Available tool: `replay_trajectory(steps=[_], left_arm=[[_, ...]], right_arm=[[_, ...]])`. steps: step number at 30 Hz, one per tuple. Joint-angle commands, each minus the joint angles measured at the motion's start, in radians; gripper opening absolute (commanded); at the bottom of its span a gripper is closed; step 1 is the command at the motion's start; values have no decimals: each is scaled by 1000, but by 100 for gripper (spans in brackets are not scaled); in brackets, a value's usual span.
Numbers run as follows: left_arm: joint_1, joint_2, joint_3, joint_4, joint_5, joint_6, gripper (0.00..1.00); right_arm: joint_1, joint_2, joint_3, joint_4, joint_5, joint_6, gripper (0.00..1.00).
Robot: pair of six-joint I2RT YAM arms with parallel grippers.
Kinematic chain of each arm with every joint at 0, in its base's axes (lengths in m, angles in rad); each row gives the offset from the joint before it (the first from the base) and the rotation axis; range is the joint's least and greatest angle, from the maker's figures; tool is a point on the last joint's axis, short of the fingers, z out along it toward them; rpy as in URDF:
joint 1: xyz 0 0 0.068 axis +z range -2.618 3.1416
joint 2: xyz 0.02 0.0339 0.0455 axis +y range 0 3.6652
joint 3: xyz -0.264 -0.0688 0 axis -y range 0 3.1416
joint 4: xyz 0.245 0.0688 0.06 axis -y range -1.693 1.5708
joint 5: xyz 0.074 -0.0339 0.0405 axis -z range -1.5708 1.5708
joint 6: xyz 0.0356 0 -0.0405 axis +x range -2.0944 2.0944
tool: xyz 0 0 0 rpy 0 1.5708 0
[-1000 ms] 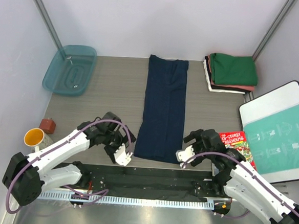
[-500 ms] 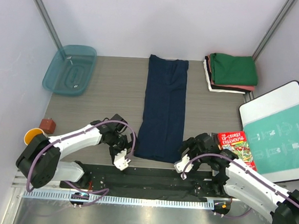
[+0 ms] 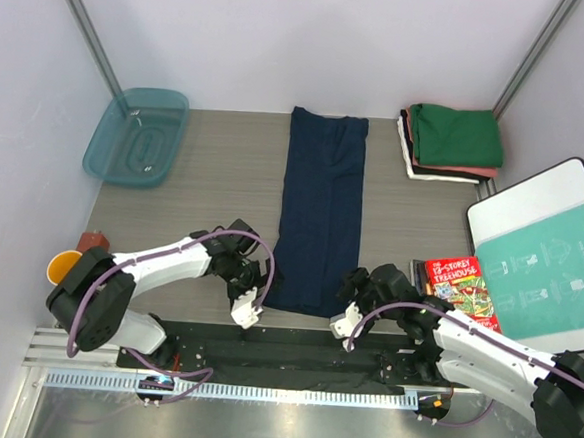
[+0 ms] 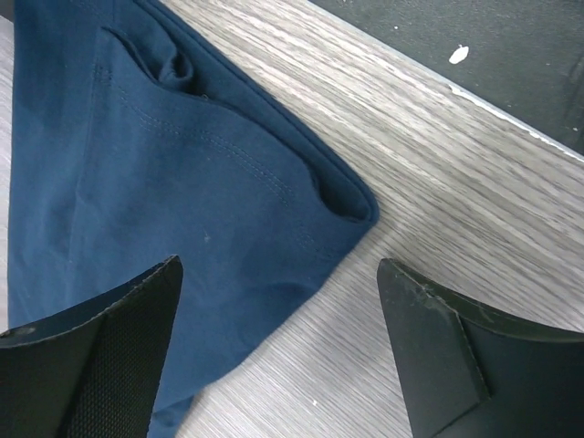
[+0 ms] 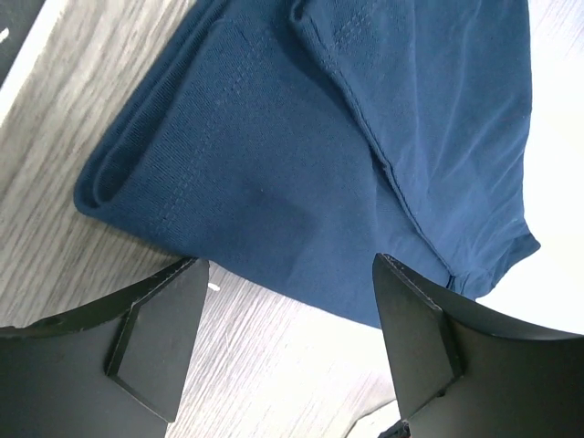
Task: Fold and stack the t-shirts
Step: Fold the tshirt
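A dark navy t-shirt point(image 3: 320, 209), folded into a long strip, lies down the middle of the table. Its near left corner point(image 4: 347, 196) shows in the left wrist view, its near right corner point(image 5: 109, 187) in the right wrist view. My left gripper point(image 3: 247, 307) stands open at the near left corner, one finger over the cloth edge. At the near right corner my right gripper point(image 3: 341, 322) is open too, close to the hem. Neither holds anything. Folded t-shirts point(image 3: 454, 140), green on top of salmon-red and white, are stacked at the back right.
A teal plastic tub point(image 3: 137, 136) sits at the back left. A yellow mug point(image 3: 36, 261) and a small brown block point(image 3: 94, 241) are at the left edge. A red book point(image 3: 462, 283) and a white board with a teal-printed bag point(image 3: 545, 259) lie at the right.
Both grippers have moved toward the near edge and inward, closing in on the navy shirt's near corners. The shirt has not moved.
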Motion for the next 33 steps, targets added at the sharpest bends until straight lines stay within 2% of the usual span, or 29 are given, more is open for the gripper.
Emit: replay_trajectory(steps=[1, 6, 11, 16, 21, 27, 31, 33], left_arm=[[-23, 43, 3, 3, 8, 31, 86], [-59, 68, 5, 8, 13, 24, 80], [-87, 92, 24, 14, 13, 3, 79], [-95, 106, 28, 14, 7, 1, 76], [-99, 94, 18, 8, 0, -14, 68], [-99, 72, 12, -4, -3, -41, 67], [-99, 51, 3, -13, -7, -52, 68], [-99, 43, 1, -17, -7, -54, 68]], right_arm=[[20, 17, -10, -94, -39, 45, 79], [26, 29, 0, -126, -60, 28, 80], [32, 80, 23, -113, -69, 42, 80], [40, 132, 25, -82, -80, 39, 77], [52, 172, 39, -54, -80, 52, 72], [58, 136, 85, -183, -89, 48, 72], [57, 65, 125, -367, -141, 19, 80], [60, 27, 123, -399, -166, 0, 83]])
